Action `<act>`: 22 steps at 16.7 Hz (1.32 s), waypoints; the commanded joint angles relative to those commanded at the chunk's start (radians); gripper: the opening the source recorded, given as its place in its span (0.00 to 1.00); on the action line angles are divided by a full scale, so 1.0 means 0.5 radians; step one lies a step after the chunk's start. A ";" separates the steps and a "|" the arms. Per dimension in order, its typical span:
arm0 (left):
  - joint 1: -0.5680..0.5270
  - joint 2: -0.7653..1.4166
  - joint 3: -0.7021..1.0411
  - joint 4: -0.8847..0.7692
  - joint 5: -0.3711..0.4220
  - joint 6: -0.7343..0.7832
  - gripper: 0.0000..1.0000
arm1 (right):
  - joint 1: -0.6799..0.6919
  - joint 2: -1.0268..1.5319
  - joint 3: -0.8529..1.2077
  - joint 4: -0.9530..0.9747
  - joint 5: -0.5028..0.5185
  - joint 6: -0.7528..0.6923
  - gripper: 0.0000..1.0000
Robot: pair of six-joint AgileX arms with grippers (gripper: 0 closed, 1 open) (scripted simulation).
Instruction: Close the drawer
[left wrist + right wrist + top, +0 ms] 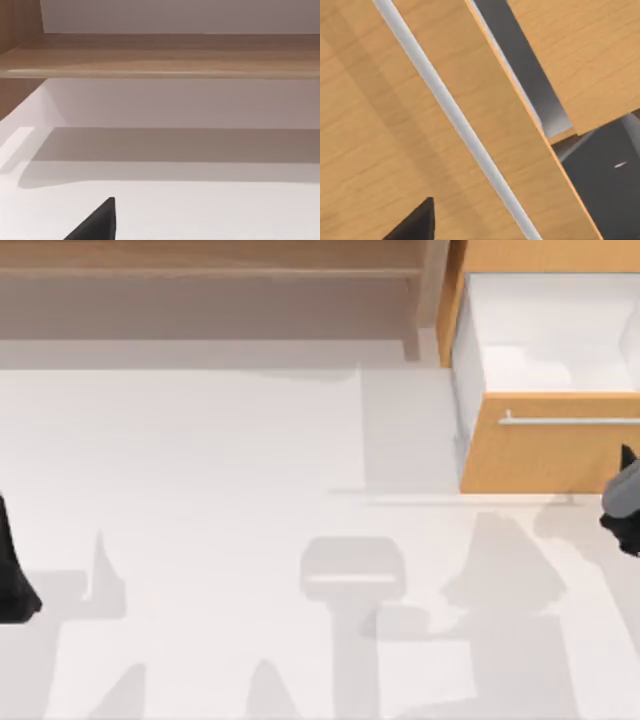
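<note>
The drawer (545,340) stands pulled out at the table's back right, its white inside showing from above. Its orange-tan front panel (530,458) faces the table's front and carries a thin silver bar handle (570,421). My right gripper (622,502) sits at the right edge of the top view, just in front of the panel's right end. In the right wrist view the front panel (380,150) and the handle (465,130) are very close, running slantwise. My left gripper (15,580) is parked at the table's left edge.
A long, duller brown wooden shelf unit (210,270) runs along the back left, and in the left wrist view the shelf board (160,55) is some way off. The white table (250,490) spreads between the two arms.
</note>
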 joint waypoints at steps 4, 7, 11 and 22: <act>0.000 0.000 0.000 0.000 0.000 0.000 1.00 | 0.238 0.346 -0.003 0.412 0.286 -0.581 1.00; 0.000 0.000 0.000 0.000 0.000 0.000 1.00 | 0.359 0.542 0.016 0.639 0.449 -0.900 1.00; 0.000 0.000 0.000 0.000 0.000 0.000 1.00 | 0.424 0.655 0.034 0.769 0.545 -1.081 1.00; 0.000 0.000 0.000 0.000 0.000 0.000 1.00 | 0.352 0.685 0.208 0.627 0.474 -1.082 1.00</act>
